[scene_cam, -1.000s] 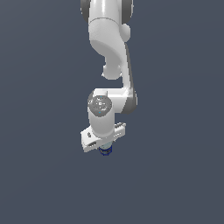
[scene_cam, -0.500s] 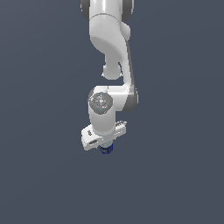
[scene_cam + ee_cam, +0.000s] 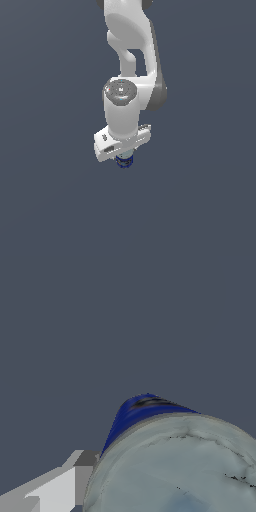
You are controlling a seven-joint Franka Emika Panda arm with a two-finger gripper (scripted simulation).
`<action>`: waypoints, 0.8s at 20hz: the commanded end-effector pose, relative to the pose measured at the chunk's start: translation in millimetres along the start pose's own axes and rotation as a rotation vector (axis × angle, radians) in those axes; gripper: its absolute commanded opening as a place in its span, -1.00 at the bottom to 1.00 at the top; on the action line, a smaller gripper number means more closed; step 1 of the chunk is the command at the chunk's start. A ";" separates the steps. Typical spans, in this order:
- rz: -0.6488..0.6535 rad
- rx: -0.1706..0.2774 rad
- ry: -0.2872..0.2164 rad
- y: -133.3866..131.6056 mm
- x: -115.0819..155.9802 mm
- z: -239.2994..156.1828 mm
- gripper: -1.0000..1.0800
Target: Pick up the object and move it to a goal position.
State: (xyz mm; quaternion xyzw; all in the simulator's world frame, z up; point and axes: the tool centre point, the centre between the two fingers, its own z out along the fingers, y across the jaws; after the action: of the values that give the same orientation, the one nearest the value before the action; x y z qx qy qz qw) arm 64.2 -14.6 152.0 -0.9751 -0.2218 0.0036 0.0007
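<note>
Exterior view: the glossy white arm (image 3: pixel 131 75) hangs straight down over a flat, matte slate-grey ground, with a round grey cap on its joint. Right beneath the boxy white gripper (image 3: pixel 122 156), a sliver of the can (image 3: pixel 124 161) peeks out, blue and cylindrical. The fingers are hidden under the hand here. Close up in the wrist view, the can (image 3: pixel 170 466) fills the corner, with a mottled silver-grey round lid and a blue band below, and one pale blocky finger (image 3: pixel 60 486) sits tight against its side. The fingers pinch it.
</note>
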 end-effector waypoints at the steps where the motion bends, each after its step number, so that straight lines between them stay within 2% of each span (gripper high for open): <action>1: 0.000 -0.003 0.005 -7.0 0.1 -29.7 -1.00; 16: -0.001 -0.004 0.006 -55.2 -4.9 -203.9 -1.00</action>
State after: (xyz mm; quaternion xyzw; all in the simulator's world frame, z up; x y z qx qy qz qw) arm 39.7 29.1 336.3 -0.9750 -0.2224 0.0023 0.0000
